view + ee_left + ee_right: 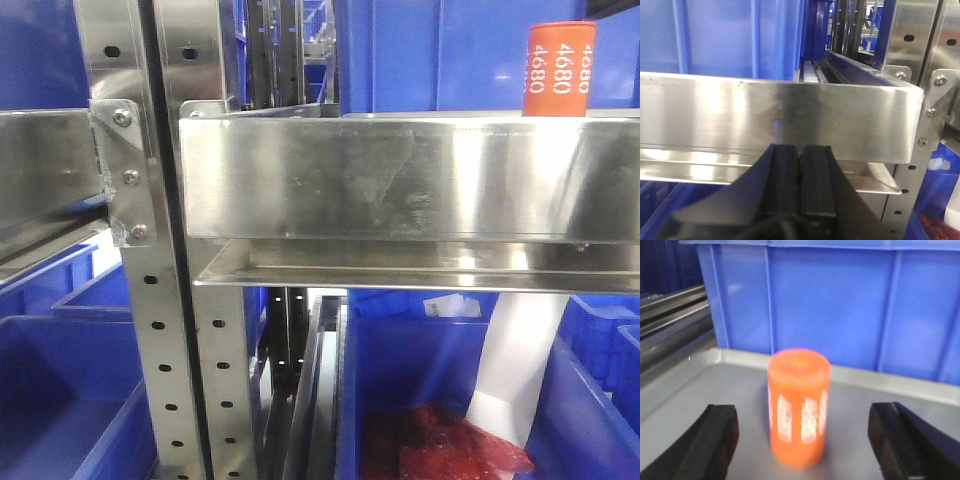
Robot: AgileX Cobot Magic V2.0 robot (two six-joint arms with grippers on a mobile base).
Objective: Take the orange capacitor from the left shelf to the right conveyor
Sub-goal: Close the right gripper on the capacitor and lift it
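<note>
Orange capacitor [799, 407]: a flat-topped cylinder carrying columns of white print. In the front view the capacitor [558, 68] is showing "4680" repeated down its side. It is standing upright on the grey worktop [700, 385] of the steel shelf [400, 175], towards the right end, with its upper part rising above the front lip. The right claw [804, 415] is gaping wide and gripping nothing. Its two black fingers [715, 440] are flanking the capacitor, each standing clear of it. The left claw [800, 150] is sitting with its pads pressed together, empty, in front of the shelf lip [790, 115]. A blue bin [840, 300] is standing behind the capacitor. Lower bins [60, 400] are lying beside perforated posts [150, 350], one holding red material [440, 445].
</note>
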